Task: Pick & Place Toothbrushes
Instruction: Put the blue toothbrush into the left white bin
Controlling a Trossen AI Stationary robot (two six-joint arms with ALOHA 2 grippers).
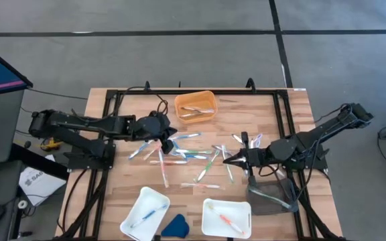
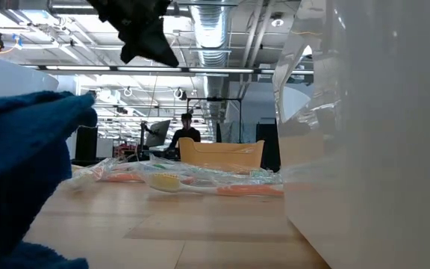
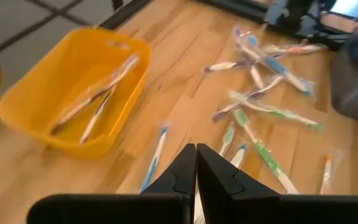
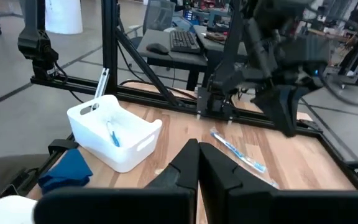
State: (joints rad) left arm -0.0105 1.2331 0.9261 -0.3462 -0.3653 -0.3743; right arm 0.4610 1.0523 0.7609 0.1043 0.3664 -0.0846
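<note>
Several wrapped toothbrushes (image 1: 193, 155) in blue, green, orange and white lie scattered flat on the middle of the wooden table. My left gripper (image 1: 171, 136) is shut and hovers over the left end of the scatter; in its wrist view (image 3: 196, 167) blue and green brushes (image 3: 156, 155) lie just beyond its fingertips. My right gripper (image 1: 227, 160) is shut at the right side of the scatter, pointing left; its wrist view (image 4: 197, 158) shows one blue brush (image 4: 238, 152) on the wood ahead. Neither holds anything that I can see.
An orange tray (image 1: 194, 106) with a few brushes stands at the far edge. Two white trays (image 1: 146, 207) (image 1: 226, 215), each holding brushes, sit at the near edge with a dark-blue cloth (image 1: 175, 226) between them. A grey clear tray (image 1: 271, 194) lies under the right arm. A person (image 2: 187, 131) is far behind.
</note>
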